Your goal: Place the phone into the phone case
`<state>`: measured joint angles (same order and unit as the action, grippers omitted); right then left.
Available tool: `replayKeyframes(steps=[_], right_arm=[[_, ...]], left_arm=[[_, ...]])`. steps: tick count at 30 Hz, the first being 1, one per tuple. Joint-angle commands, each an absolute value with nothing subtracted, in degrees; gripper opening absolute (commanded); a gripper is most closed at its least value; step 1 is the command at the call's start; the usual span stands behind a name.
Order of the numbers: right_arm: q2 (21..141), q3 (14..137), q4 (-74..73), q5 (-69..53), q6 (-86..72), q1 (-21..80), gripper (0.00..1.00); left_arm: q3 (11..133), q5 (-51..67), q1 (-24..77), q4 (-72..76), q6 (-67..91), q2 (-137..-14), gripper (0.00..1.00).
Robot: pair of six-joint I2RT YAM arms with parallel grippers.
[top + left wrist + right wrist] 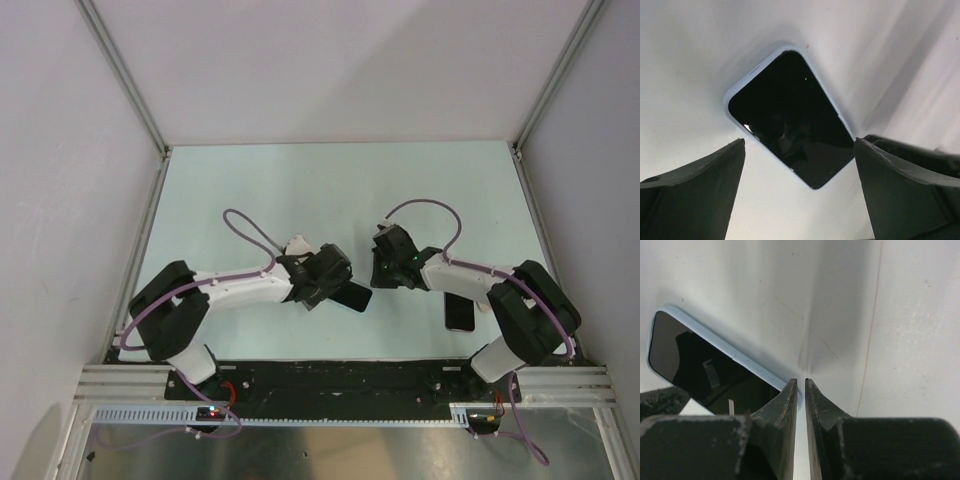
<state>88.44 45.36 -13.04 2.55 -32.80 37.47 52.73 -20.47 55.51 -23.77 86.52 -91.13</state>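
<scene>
Left gripper [800,145] is spread wide and gripping nothing, hanging right over a phone [790,115], which lies flat on the pale, smooth table [300,190]. The phone is a rounded dark slab with a sheen and a soft blue-grey rim, and the right gripper [801,382] is pinched almost closed on air near its edge. Another phone [460,313] lies well apart by the right arm, slim and glossy black with a thin pale edge, so I'd say nothing's seated yet: one wants fetching, lining up and pressing in.
</scene>
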Motion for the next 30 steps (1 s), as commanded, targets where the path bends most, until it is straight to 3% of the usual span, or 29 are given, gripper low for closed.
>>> replayKeyframes(steps=[1,11,16,22,30], right_arm=[[87.25,44.03,-11.60,1.78,-33.15,39.32,0.15],[83.30,41.02,-9.07,-0.23,-37.85,50.52,0.13],[82.06,40.59,-8.05,-0.01,-39.41,53.31,0.13],[75.81,39.00,-10.77,5.08,-39.49,52.38,0.13],[59.22,34.63,-17.29,5.93,-38.91,43.65,0.13]], left_arm=[[59.22,-29.06,55.91,-33.33,91.84,-94.09,0.94],[61.12,-31.46,56.36,-43.70,92.67,-94.82,0.98],[63.19,-31.13,56.36,-43.93,84.39,-96.07,1.00],[68.54,-29.70,56.89,-43.20,69.96,-99.38,1.00],[71.64,-23.55,57.31,-39.84,56.65,-102.70,1.00]])
